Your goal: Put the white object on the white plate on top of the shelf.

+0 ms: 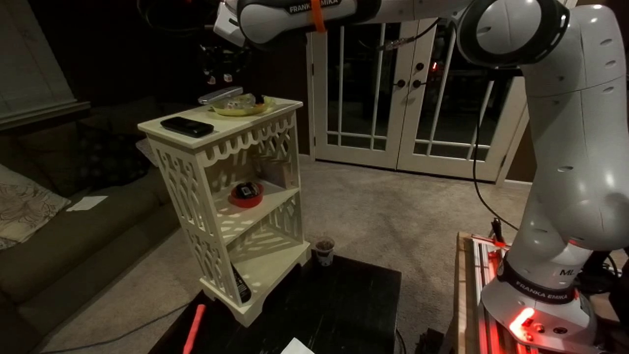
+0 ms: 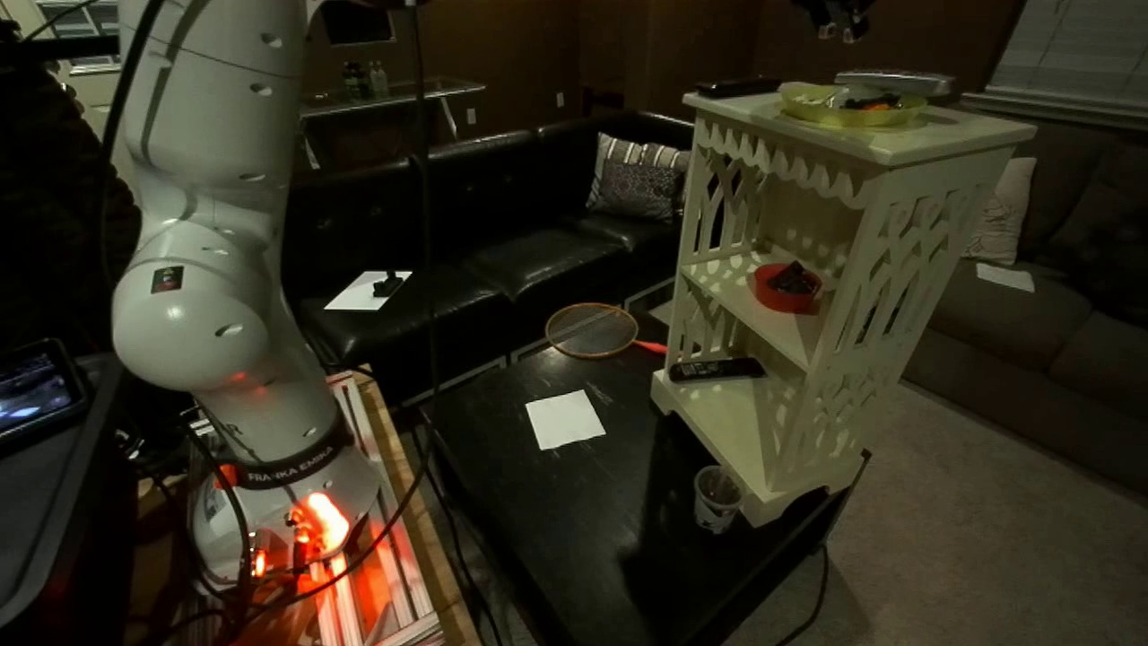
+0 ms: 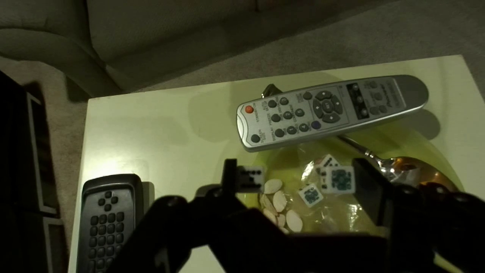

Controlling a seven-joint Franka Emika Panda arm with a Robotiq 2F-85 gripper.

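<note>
White object [image 1: 238, 102]: whitish, crinkled lump on the plate [image 2: 839, 117]; outline hard to make out in the dim light.
Plate: yellow-green here, on top of the shelf [image 2: 973, 135]; also holds pale seed-like pieces [image 3: 280, 201] and a spoon [image 3: 428, 172].
Gripper [image 3: 294, 179]: fingers spread, a pale patterned block [image 3: 341, 179] at each tip; plate contents visible through the gap. Hangs clear above the shelf top in both exterior views.
Silver remote [image 3: 329, 110]: slanted, overlapping the plate's edge in the wrist view.
Dark remote [image 3: 108, 216]: on the shelf top, apart from the plate.
Middle tier: red dish [image 1: 248, 202], dark item [image 1: 247, 190] inside.
Worktop [image 2: 556, 511]: black; shelf upright on it, cup [image 2: 717, 498] just beside the shelf's foot.
</note>
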